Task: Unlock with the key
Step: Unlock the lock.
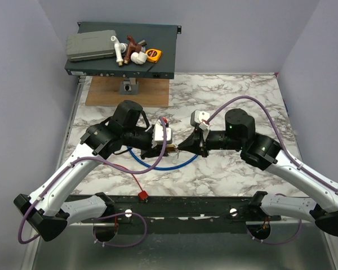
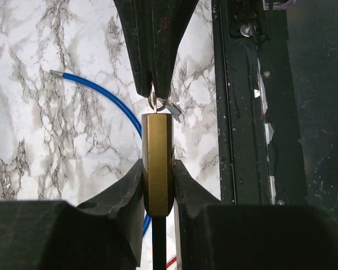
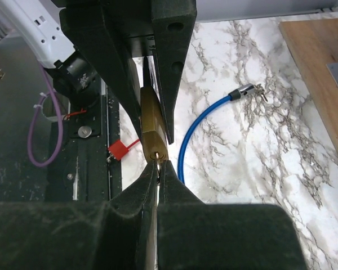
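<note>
Right claw (image 3: 158,170), fingers drawn together to a hairline, pinches the tiny silver key (image 2: 155,102) at mid-table, as I see it on my remote feeds. The key meets the right-hand end of a small oblong brass padlock (image 2: 157,140). My left claw (image 2: 158,177) grips the padlock across its flat faces, jaws closed only as far as the lock's body allows. Both claws meet tip to tip over the white marbled table (image 1: 242,185). A thin red cord (image 1: 135,183) runs from under the claws to a small red tag (image 1: 141,195) at the table's near edge. A looped blue cable (image 1: 163,166) lies beneath the lock. Whether the blade sits in the keyhole, I cannot tell.
</note>
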`<state>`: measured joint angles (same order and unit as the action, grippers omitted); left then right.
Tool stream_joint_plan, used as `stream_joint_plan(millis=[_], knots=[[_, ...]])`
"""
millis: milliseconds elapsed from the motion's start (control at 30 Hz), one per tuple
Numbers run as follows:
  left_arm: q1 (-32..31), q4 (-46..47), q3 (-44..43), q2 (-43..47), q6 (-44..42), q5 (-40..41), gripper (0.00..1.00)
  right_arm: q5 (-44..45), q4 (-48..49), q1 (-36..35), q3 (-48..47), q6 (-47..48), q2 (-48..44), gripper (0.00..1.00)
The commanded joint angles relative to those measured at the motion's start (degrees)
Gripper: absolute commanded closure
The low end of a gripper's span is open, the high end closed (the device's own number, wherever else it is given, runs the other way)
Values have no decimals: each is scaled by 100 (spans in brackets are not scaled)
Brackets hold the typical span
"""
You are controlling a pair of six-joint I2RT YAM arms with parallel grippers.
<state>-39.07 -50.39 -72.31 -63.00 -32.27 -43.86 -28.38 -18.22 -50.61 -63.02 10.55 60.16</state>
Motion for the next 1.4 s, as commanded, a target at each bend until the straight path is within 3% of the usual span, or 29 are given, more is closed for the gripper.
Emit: stream_joint_plan(millis=[0, 300, 533, 800, 933, 1033, 1100, 1233, 1367], knots=[[-23, 221, -421, 124, -117, -189, 100, -519, -293, 112, -162, -51, 185, 99], [-126, 217, -1574, -318, -954, 823, 100, -788, 576, 593, -109, -1123, 504, 99], [-512, 905, -1173, -69, -1707, 1580, 100, -1138, 1030, 963, -35, -2156, 607, 99], [-830, 2511, -245, 429, -2430, 2499, 100, -1516, 1083, 1079, 8, -2547, 746, 99], [-849, 2783, -104, 501, -2486, 2604, 100, -1578, 1229, 1148, 77, -2727, 730, 99], [-849, 2379, -268, 420, -2347, 2430, 100, -1255, 1127, 1150, 44, -2490, 569, 73], [-848, 1923, -463, 300, -2012, 2272, 100, -1037, 898, 1152, -68, -1920, 345, 63], [-809, 841, -1024, -67, -1180, 1722, 100, -780, 812, 1155, -81, -686, -184, 50], [-770, 7, -1578, -475, -585, 962, 100, -965, 1061, 1150, 135, 8, -409, 44]])
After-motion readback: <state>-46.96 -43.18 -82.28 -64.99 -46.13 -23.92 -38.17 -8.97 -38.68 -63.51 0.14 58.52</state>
